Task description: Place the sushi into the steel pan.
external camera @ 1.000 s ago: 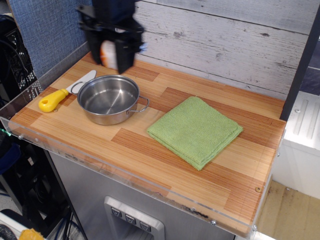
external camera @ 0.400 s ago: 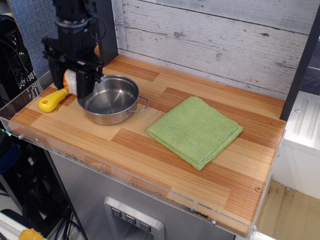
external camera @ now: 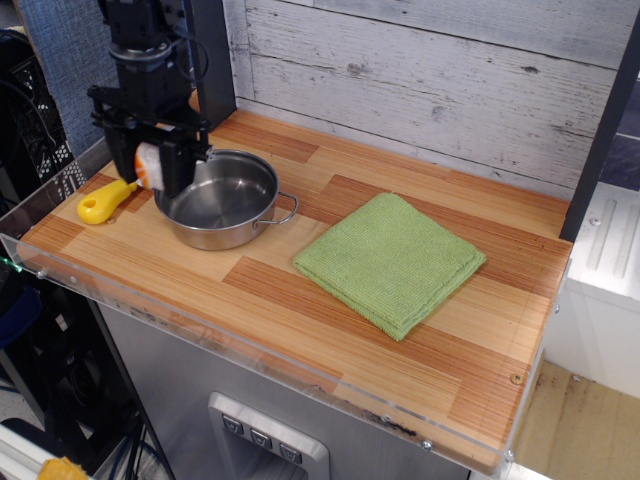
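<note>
My gripper (external camera: 150,165) is shut on the sushi (external camera: 150,163), a small white toy piece with an orange end held between the black fingers. It hangs over the left rim of the steel pan (external camera: 222,198), a shiny round shallow pan on the left part of the wooden table. The pan's inside is empty. One wire loop handle shows on the pan's right side; the left handle is hidden behind the gripper.
A yellow-handled toy knife (external camera: 103,202) lies left of the pan, partly hidden by the gripper. A folded green cloth (external camera: 391,262) lies right of centre. A clear plastic lip (external camera: 150,300) edges the table's front. A wooden plank wall stands behind.
The gripper with the sushi came down and left from the back of the table to the pan's left rim, then shifted slightly up and right over the rim.
</note>
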Available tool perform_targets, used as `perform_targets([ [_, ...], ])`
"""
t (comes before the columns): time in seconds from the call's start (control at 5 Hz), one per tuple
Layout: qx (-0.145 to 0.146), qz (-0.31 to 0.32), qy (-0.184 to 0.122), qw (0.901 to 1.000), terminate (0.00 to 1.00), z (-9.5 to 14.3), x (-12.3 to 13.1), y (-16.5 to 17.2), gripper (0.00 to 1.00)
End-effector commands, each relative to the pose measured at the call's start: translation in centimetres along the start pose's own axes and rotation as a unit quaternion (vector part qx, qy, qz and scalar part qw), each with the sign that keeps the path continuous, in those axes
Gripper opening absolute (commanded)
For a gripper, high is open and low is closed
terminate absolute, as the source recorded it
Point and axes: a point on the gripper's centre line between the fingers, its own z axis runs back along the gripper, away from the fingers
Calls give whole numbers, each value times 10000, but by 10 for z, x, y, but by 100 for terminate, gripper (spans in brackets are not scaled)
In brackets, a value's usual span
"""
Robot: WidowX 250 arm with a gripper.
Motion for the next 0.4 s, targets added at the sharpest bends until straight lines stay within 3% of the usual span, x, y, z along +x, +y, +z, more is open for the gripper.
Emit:
perform_targets([
  [0.0,-209,-175,-517,9983,0,40,-1,-25,0],
  [0.2,-173,-295,-620,9975,0,49,-6,-32,100],
])
